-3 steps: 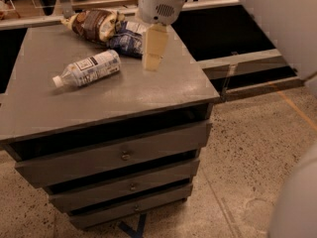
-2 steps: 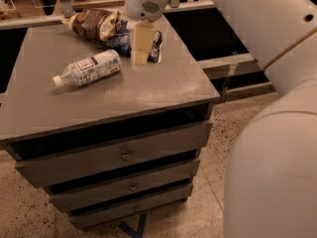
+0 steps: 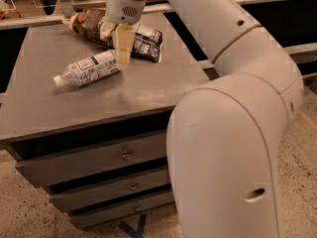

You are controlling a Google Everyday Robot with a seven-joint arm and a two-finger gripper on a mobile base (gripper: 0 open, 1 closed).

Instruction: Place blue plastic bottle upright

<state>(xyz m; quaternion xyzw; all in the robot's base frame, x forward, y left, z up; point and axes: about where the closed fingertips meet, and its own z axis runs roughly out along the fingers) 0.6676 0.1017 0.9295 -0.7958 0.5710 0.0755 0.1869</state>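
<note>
The blue plastic bottle (image 3: 87, 69) lies on its side on the grey cabinet top (image 3: 59, 108), white cap pointing left, white label with dark print facing up. My gripper (image 3: 123, 53) hangs down from the white arm, just above and beside the bottle's base end at its right. It holds nothing.
A brown snack bag (image 3: 89, 25) and a dark blue snack bag (image 3: 146, 43) lie at the back of the cabinet top, just behind the gripper. The cabinet has drawers (image 3: 124, 155) in front. The big white arm (image 3: 233, 133) fills the right side.
The gripper has moved left across the cabinet top, from over the dark blue bag toward the bottle's base end. The arm now fills more of the view. The bottle has not moved.
</note>
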